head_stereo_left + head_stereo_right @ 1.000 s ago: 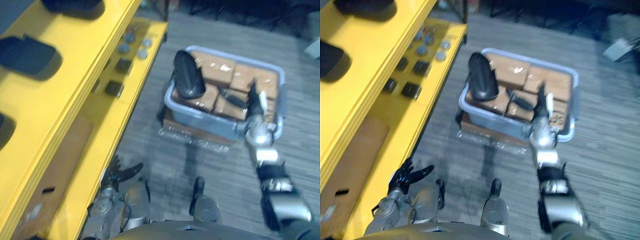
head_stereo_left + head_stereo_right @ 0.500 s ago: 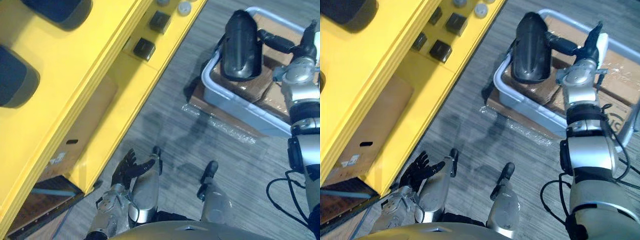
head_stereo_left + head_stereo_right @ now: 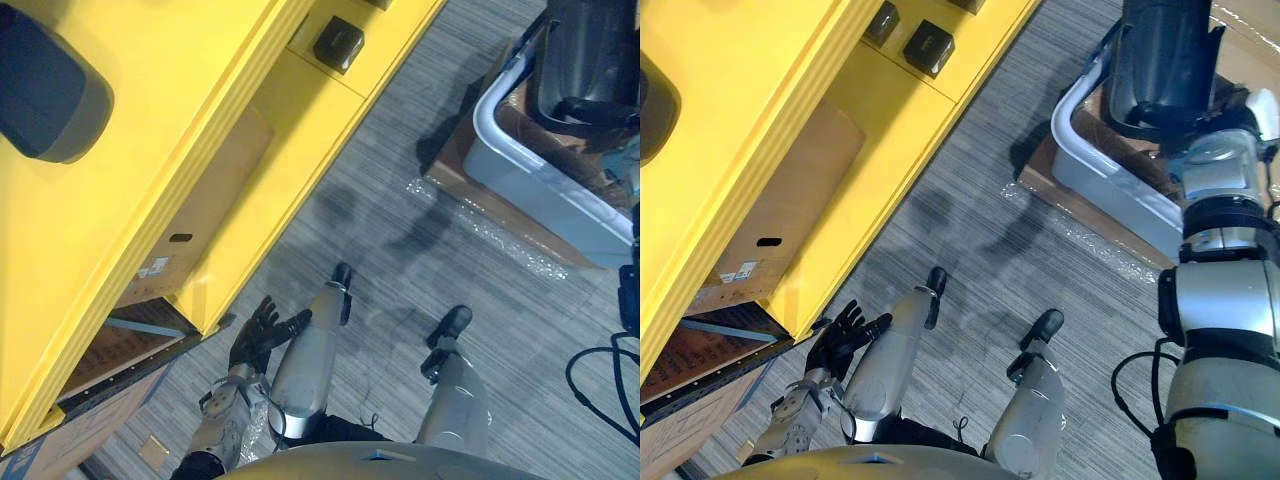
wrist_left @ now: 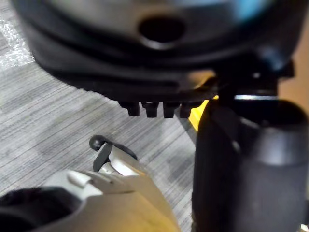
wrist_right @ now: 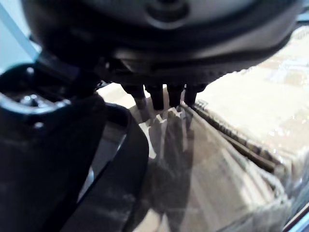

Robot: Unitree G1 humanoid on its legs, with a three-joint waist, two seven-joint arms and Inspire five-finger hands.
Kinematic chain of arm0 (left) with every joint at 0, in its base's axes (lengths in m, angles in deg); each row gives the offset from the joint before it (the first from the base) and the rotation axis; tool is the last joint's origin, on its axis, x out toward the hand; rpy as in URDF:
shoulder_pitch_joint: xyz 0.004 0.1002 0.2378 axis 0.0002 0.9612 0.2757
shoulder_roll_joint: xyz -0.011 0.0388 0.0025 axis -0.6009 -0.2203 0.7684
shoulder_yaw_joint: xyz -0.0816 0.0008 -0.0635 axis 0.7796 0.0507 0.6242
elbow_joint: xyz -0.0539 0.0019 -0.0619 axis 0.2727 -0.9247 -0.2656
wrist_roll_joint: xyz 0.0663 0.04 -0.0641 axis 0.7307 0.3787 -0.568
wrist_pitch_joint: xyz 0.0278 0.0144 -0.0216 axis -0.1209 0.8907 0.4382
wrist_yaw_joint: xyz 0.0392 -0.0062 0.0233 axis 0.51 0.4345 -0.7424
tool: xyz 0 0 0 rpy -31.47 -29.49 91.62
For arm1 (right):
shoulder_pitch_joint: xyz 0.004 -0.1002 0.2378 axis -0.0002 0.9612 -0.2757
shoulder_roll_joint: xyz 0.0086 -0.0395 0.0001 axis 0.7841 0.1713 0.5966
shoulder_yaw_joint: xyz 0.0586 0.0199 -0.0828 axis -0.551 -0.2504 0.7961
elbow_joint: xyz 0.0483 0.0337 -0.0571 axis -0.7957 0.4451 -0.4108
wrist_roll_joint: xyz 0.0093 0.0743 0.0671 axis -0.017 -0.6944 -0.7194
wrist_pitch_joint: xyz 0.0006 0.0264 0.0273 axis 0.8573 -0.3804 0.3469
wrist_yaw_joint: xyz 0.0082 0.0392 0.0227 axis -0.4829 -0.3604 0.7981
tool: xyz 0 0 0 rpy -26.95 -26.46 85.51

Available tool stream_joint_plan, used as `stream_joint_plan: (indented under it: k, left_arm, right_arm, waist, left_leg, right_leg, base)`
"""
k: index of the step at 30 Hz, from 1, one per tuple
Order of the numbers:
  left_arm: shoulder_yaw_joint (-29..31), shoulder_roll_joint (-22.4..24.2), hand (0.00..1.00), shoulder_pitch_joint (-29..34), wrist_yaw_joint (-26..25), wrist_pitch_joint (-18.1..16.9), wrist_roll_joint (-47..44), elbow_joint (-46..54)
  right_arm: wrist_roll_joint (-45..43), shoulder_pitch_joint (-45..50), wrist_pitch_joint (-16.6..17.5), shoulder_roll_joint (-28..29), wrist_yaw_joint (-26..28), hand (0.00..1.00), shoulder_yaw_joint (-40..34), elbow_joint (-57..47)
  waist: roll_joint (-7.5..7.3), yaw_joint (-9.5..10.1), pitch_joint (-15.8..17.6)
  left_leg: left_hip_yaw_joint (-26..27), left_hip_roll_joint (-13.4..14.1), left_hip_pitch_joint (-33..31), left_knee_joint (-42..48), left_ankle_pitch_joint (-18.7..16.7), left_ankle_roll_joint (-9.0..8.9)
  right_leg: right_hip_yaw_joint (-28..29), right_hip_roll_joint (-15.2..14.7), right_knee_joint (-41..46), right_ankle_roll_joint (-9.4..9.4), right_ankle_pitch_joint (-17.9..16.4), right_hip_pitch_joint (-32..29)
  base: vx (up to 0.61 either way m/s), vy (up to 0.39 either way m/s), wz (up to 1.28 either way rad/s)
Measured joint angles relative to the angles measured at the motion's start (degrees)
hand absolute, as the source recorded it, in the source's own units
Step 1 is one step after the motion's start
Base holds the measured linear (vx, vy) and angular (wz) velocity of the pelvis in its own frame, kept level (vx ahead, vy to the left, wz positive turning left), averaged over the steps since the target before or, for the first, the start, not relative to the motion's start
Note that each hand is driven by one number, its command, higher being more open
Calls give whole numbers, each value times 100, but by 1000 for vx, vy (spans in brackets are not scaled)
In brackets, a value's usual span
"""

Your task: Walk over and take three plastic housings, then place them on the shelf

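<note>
The shelf looks smooth, matt yellow. The floor is ribbed grey carpet. The housing is glossy black plastic.

The shelf is bright yellow all over. On its top board the flat housing is dark, almost blue-black, and the small square parts lower down are black. The cardboard box under it is plain brown. The floor is grey with fine lighter stripes. The crate is pale grey-blue. The tall housing in it is glossy black, and the cartons are light brown under shiny film. The left hand is black.
</note>
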Motion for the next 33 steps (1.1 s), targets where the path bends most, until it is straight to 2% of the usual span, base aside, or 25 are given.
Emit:
stream_joint_plan:
  k: [4,10,12,17,19,21,24,25,28,33]
  left_arm:
    - [-41,-7,100,-17,-40,19,0,-8]
    - [17,-7,100,-30,-93,66,3,94]
    - [67,-6,100,-30,-136,86,29,206]
    - [87,12,100,-1,-156,179,53,592]
    - [156,3,100,5,-159,176,55,771]
    - [260,-57,100,85,-167,159,54,989]
    - [262,-275,100,273,-191,160,56,1300]
    - [266,-351,100,399,-213,159,59,1504]
    - [307,-394,100,572,-300,159,233,2044]
    - [335,-536,100,610,-376,168,252,2881]
  right_arm:
    - [695,62,-4,-185,134,0,87,101]
    - [946,98,46,-251,108,0,-266,166]
    - [946,211,264,-156,-78,0,-510,159]
    - [959,585,681,94,-446,0,-583,112]
    - [969,724,897,168,-506,0,-582,61]
    - [971,860,1158,322,-553,0,-579,-32]
    - [1197,1179,1524,531,-579,0,-454,-164]
    - [1203,1299,1565,635,-617,0,-453,-252]
    - [1401,1684,1620,696,-799,0,-436,-463]
    - [1402,2107,1416,699,-1052,0,-419,-979]
  waist:
    - [26,15,-18]
    - [26,-19,-19]
    - [24,-75,-18]
    - [1,-102,-5]
    - [-64,-124,-1]
    - [-223,-221,14]
    - [-565,-314,1]
    - [-697,-397,5]
    - [-891,-454,12]
    - [-1026,-640,8]
  left_leg:
    - [-20,-34,-14,22,-11,20]
    - [-77,14,-14,23,-15,15]
    - [-108,78,38,31,-16,10]
    - [-105,194,348,-69,-31,-30]
    - [-90,252,464,-147,-13,-75]
    - [-90,290,594,-265,24,-135]
    - [9,370,935,-502,79,-201]
    - [24,372,1059,-601,103,-217]
    - [67,372,1296,-787,155,-240]
    - [143,376,1471,-941,214,-263]
  right_leg:
    - [-61,-72,91,29,-57,9]
    - [-203,-43,79,14,-80,51]
    - [-301,16,37,-1,-87,162]
    - [-360,125,-30,-57,-119,446]
    - [-360,178,-67,-81,-131,530]
    - [-359,233,-132,-102,-138,623]
    - [-299,313,-245,-142,-144,840]
    - [-295,332,-325,-150,-139,948]
    - [-290,346,-430,-171,-121,1129]
    - [-247,379,-566,-209,-45,1250]
  base:
    - [-28,19,9]
    - [1,-6,3]
    - [19,-38,4]
    - [-7,-29,-2]
    - [-27,-32,-8]
    - [-17,-42,-5]
    - [16,-49,-10]
    - [32,-38,-5]
    - [25,-23,-2]
    - [-1,2,-6]
